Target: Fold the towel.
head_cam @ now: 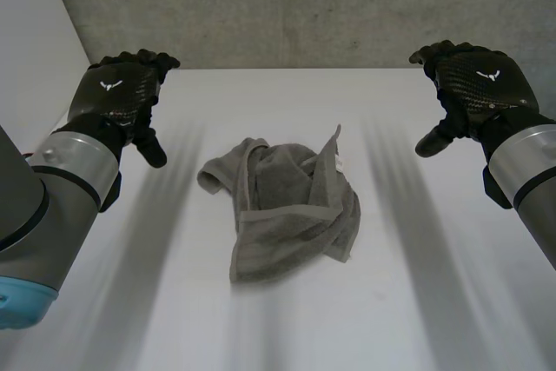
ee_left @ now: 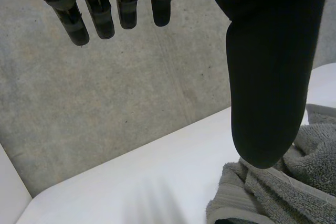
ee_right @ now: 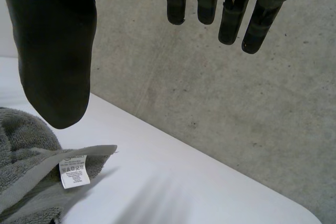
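One crumpled towel (head_cam: 282, 206), one table (head_cam: 417, 301), left robot hand (head_cam: 117, 93), right robot hand (head_cam: 478, 84)

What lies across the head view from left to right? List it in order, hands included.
left hand, open above the table → crumpled grey towel on the white table → right hand, open above the table.

A smooth, flat white table (head_cam: 287, 332) spreads across the scene. Along its far edge, at twelve o'clock, rises a rough grey concrete wall (head_cam: 287, 6), mottled and pitted with small dark specks. A plain white side panel (head_cam: 30, 32) stands at about ten o'clock, meeting the concrete along a slanting seam.
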Robot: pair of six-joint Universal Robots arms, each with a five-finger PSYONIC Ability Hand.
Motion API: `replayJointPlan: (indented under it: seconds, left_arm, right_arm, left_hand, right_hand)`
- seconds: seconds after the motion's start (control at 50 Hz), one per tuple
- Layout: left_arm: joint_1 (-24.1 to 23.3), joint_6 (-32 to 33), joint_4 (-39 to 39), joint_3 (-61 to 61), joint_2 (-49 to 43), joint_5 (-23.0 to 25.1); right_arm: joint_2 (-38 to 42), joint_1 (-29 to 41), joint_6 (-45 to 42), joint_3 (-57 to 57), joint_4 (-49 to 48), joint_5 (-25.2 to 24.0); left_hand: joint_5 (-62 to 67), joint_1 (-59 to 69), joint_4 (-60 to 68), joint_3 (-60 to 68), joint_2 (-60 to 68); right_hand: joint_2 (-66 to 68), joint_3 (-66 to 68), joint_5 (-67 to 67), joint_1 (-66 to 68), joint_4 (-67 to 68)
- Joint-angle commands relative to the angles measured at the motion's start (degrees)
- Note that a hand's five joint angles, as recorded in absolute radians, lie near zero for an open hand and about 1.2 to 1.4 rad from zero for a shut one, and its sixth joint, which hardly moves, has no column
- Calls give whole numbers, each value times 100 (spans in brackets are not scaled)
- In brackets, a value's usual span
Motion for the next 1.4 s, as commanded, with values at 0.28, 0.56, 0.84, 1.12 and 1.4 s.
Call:
replayJointPlan:
  seconds: [0.28,0.56,0.84,1.12,1.4]
  left_arm:
    - [-25,15,40,19,128,13]
    - [-8,6,-13,46,163,285]
    - [115,-11,22,72,146,303]
    - [327,15,145,37,-47,470]
    - [344,50,453,89,-899,1681]
  right_arm:
    - [-50,-30,-48,-70,-18,-5]
    - [-59,-12,-75,-106,62,-40]
    - [781,881,-180,-1149,570,-953]
    - [3367,2079,-979,-2338,1540,-850]
    - [3387,2238,-1754,-1856,343,355]
  left_hand:
    - [-159,-96,-82,-95,-83]
    - [2103,2166,2180,2167,2179]
    - [-154,-91,-78,-90,-78]
    - [-154,-91,-78,-90,-78]
    - [-154,-91,-78,-90,-78]
  right_hand:
    - [-340,-325,-1063,-274,-394]
    - [1185,1200,462,1251,1131]
    - [-340,-325,-1063,-274,-394]
    - [-340,-325,-1063,-274,-394]
    - [5666,5682,4943,5732,5612]
